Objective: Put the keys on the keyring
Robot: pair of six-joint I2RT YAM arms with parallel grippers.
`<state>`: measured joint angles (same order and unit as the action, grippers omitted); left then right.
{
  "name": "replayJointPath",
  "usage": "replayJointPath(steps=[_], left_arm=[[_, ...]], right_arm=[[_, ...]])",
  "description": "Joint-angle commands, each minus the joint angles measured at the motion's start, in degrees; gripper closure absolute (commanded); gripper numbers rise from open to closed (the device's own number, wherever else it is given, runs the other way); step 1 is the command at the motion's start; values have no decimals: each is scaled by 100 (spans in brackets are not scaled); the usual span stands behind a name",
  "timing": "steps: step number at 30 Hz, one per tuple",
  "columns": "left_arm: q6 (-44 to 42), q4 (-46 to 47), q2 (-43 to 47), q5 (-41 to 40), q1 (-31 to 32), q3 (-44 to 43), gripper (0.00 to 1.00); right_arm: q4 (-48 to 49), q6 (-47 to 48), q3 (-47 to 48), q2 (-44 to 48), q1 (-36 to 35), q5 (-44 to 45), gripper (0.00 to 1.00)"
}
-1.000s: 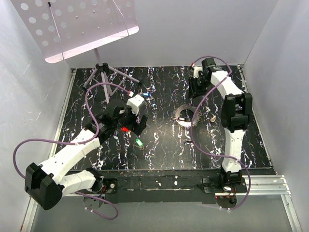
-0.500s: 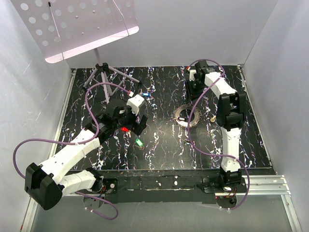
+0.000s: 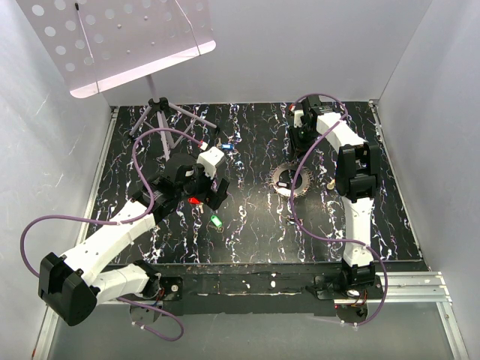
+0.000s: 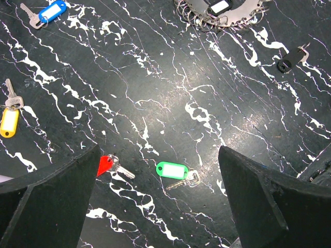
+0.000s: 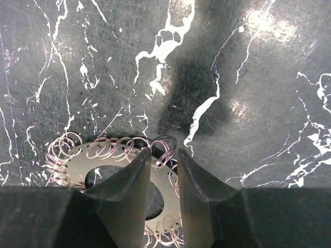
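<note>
The left claw (image 4: pixel 159 152) hangs released, its fingers spread wide over the left-of-centre part of the desk (image 3: pixel 247 232). In its wrist view the green key (image 4: pixel 173 170) lies flat in the gap between the fingers, a little toward the right-hand one. The key's long axis runs across the opening, with the plastic tag to the left and the metal blade below it, pointing left, so the fingers would close along its length rather than across it. A turn of the wrist looks needed before a clean pinch.

The red key (image 4: pixel 108 165) lies just beside the left-hand finger and is partly hidden by it. The blue key (image 4: pixel 46 13) sits toward the far edge; the yellow key (image 4: pixel 9 116) lies well off to the left side.

The keyring (image 3: pixel 290 180) rests flat, right of centre on the desk and well apart from the green key. The right claw (image 5: pixel 163 155) is much the nearer arm to it, hovering over its far side. That claw's fingers are drawn close with a narrow gap between them, and I see nothing held; the ring's rim with its wire loops lies right between and under their tips.

So I judge the left arm should fetch a key and carry it rightward, while the right arm attends the ring.
</note>
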<state>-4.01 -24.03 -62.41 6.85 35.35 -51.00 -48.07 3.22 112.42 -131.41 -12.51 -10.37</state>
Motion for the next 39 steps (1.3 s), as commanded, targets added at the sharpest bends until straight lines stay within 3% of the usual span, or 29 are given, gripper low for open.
replayJointPath(steps=[1,24,39], left_arm=[[-74,-23,98,36,-29,-41,2],[-91,-40,124,35,-29,-41,2],[-91,-40,133,44,-37,-33,2]], right_arm=[[-106,64,263,-16,-32,114,65],[-237,117,228,-16,-32,106,70],[-308,152,201,-24,-41,-9,63]])
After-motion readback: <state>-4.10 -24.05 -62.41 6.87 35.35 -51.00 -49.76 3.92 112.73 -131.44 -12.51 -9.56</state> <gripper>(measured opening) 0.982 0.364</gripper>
